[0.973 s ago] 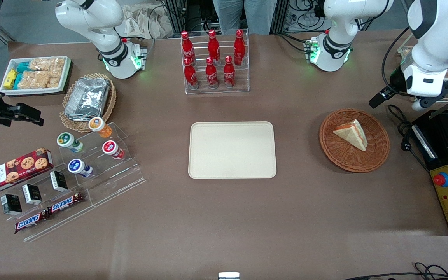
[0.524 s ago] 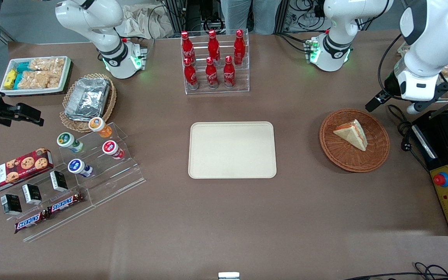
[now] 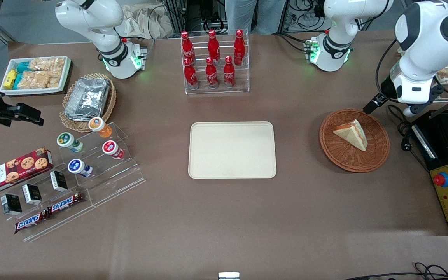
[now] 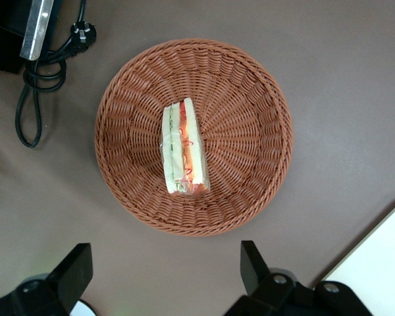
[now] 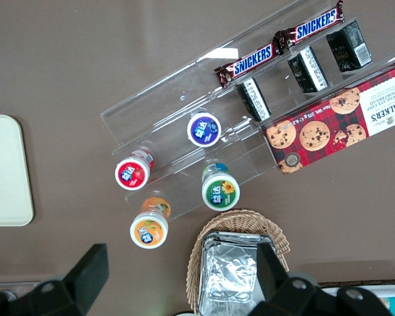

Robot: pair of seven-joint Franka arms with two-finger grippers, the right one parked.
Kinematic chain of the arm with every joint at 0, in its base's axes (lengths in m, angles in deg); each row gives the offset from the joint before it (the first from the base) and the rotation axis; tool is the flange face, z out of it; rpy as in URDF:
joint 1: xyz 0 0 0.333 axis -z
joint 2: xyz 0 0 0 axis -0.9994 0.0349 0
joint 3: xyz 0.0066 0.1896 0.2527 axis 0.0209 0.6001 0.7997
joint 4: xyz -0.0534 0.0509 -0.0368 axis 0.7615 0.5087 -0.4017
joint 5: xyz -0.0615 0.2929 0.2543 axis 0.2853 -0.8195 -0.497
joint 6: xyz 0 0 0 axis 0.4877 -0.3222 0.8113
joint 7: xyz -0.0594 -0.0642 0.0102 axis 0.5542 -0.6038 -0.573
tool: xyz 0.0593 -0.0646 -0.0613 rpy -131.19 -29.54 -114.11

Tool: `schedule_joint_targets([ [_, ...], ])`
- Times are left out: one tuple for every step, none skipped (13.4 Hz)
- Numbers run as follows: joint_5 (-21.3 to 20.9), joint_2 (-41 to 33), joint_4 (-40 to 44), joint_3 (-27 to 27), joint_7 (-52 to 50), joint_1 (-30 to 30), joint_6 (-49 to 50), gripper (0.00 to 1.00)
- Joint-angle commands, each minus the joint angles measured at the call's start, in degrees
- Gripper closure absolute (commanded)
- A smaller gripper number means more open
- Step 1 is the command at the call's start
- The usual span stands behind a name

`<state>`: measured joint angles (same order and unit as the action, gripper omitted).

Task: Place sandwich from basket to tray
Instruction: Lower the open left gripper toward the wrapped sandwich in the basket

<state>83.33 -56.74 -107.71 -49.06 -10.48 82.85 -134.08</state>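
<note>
Your sandwich [image 3: 351, 134] lies in the reddish-brown wicker basket [image 3: 354, 161], resting on its side with the red-orange filling edge turned up in the wrist view [image 4: 183, 146]; nothing else is in that basket [image 4: 250, 92]. The cream tray [image 3: 232, 149] sits bare on the tabletop [image 3: 224, 217], well apart from the basket toward the parked arm's end. Farther out that way, a lighter tan basket [image 3: 107, 109] holds a foil container [image 3: 88, 97], and a white tray [image 3: 66, 76] holds snack packets [image 3: 43, 72]. Six red bottles [image 3: 212, 58] stand in a clear rack, farther from the front camera than the tray. Your end effector [image 4: 164, 280] hangs above the basket's rim with its fingers [image 4: 250, 263] spread wide, holding nothing. Since a second ago the left arm has swung in toward the basket; sandwich, basket and tray have not shifted.
</note>
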Motion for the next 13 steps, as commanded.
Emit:
schedule_joint_targets([
  [-0.6,-1.1,-2.6,-0.2,-1.4,-0.2,-2.9,0.0],
  [-0.5,-0.6,-3.0,-0.2,-1.5,-0.2,-3.5,0.0],
  [-0.6,-0.3,-3.1,-0.2,-1.6,-0.2,-4.0,0.0],
  [-0.6,0.1,-3.3,-0.2,-1.6,-0.2,-4.6,0.0],
  [-0.6,0.6,-3.6,-0.2,-1.7,-0.2,-5.4,0.0],
  [-0.6,0.9,-4.2,-0.2,-1.8,-0.2,-6.7,0.0],
  [-0.6,0.9,-5.4,-0.2,-1.8,-0.2,-8.2,0.0],
  [-0.6,0.9,-6.3,-0.2,-1.9,-0.2,-9.5,0.0],
  [-0.6,1.1,-7.1,-0.2,-2.3,-0.2,-10.6,0.0],
  [-0.6,1.4,-7.6,-0.2,-2.5,-0.2,-11.7,0.0],
  [-0.6,1.7,-8.0,-0.2,-2.5,-0.2,-12.3,0.0],
  [-0.6,2.1,-8.4,-0.2,-2.5,-0.1,-13.2,0.0],
  [-0.6,2.2,-9.1,-0.2,-2.7,-0.1,-14.5,0.0],
])
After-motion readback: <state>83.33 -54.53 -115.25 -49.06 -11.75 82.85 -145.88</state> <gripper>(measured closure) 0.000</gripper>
